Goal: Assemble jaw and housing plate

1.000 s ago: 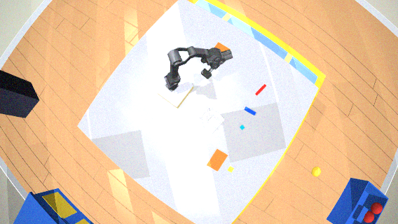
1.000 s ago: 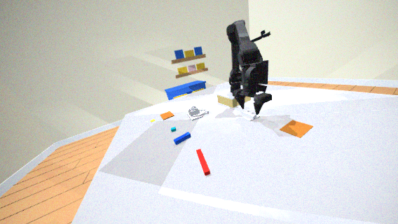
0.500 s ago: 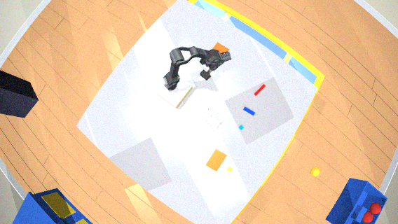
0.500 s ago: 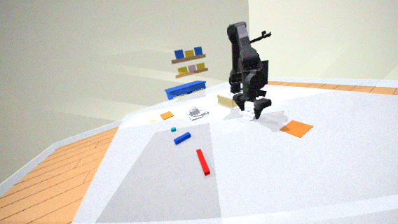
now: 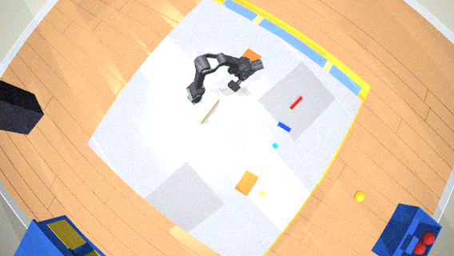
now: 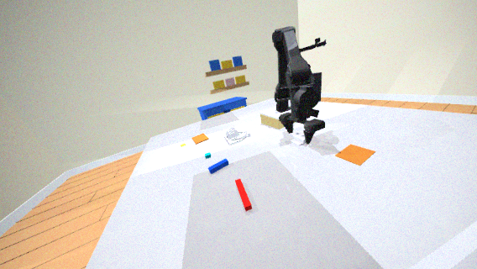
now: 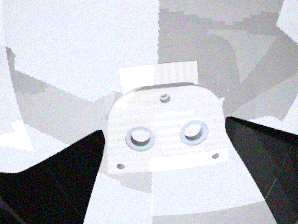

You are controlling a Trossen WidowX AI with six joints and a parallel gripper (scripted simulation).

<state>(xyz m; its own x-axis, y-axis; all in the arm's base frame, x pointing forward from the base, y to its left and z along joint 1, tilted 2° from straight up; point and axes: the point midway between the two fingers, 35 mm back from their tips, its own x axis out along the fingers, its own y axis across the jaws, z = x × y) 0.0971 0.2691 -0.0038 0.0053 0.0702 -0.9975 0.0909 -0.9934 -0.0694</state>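
Observation:
The white housing plate has two round ringed holes, small screw holes and a raised block along one edge. My gripper is open, with one black finger on each side of the plate and nothing gripped. The fingers are low, close to the plate's side edges. A white gripper assembly sits apart on the table; in the top view it is washed out to faint lines. Its jaws, pins and teeth are too small and pale to tell apart. In the top view the arm hides the plate.
A cream block is at the arm's base. Orange squares lie on both sides. A red bar, a blue bar and a cyan cube lie beyond the assembly.

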